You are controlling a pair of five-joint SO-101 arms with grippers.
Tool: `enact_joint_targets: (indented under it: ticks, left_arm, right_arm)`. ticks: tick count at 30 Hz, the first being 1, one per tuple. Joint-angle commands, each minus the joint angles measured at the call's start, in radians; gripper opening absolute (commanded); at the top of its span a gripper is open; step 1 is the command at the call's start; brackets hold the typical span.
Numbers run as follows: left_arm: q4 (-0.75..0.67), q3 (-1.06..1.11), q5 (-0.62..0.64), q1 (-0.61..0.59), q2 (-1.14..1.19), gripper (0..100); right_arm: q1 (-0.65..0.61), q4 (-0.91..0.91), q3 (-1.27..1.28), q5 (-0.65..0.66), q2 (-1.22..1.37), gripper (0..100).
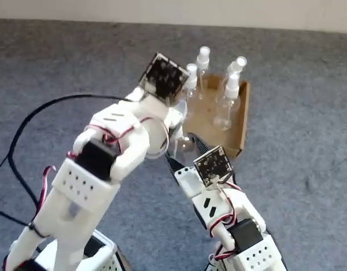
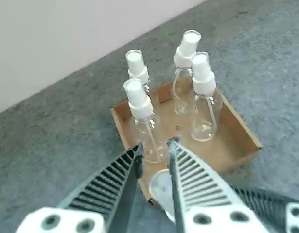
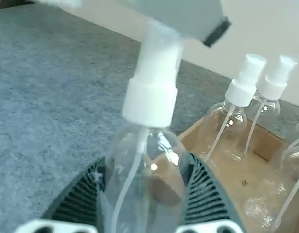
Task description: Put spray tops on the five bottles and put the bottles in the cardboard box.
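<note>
Right wrist view: right claw [image 3: 147,187] clamps the uncrated bottle [image 3: 139,155] steady so left claw [image 2: 155,146], hovering just above its spray top [image 3: 151,97], can seat it.

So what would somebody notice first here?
Probably the clear bottle with a white spray top, clamped in the right gripper beside the cardboard box, with the left gripper right above it. Then the four capped bottles standing upright inside the box.

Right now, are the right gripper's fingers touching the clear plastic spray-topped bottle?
Touching. The right wrist view shows both fingers pressed against the bottle.
</note>
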Motion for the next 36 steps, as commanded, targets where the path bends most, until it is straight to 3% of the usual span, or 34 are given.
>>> enact_joint_targets:
  ticks: [1,7,11,16,23,27,30,33,36]
  left_arm:
    - [-0.028,0.067,-0.005,0.036,-0.041,7]
    - [-0.044,0.062,-0.009,0.022,-0.053,7]
    - [-0.037,-0.051,-0.009,-0.073,-0.096,11]
    - [0.08,-0.093,-0.009,-0.211,-0.22,18]
    - [0.178,0.174,-0.008,-0.372,-0.392,18]
    - [0.063,0.429,0.0,-0.348,-0.47,18]
    - [-0.025,0.553,0.092,-0.303,-0.555,21]
    - [-0.037,0.593,0.143,-0.286,-0.656,28]
    - [-0.038,0.608,0.152,-0.285,-0.736,28]
  right_arm:
    - [-0.001,-0.033,-0.018,0.0,-0.016,0.3]
    - [-0.001,-0.031,-0.018,0.0,-0.016,0.3]
    - [0.002,-0.031,-0.019,0.0,-0.016,0.3]
    - [0.051,-0.033,-0.021,-0.002,-0.008,0.3]
    - [0.053,-0.035,-0.139,-0.002,0.031,0.3]
    - [0.053,-0.035,-0.331,-0.012,0.278,0.3]
    - [0.048,-0.033,-0.513,-0.117,0.526,0.3]
    - [0.025,-0.03,-0.677,-0.199,0.739,0.3]
    - [-0.033,-0.03,-0.8,-0.25,0.885,0.3]
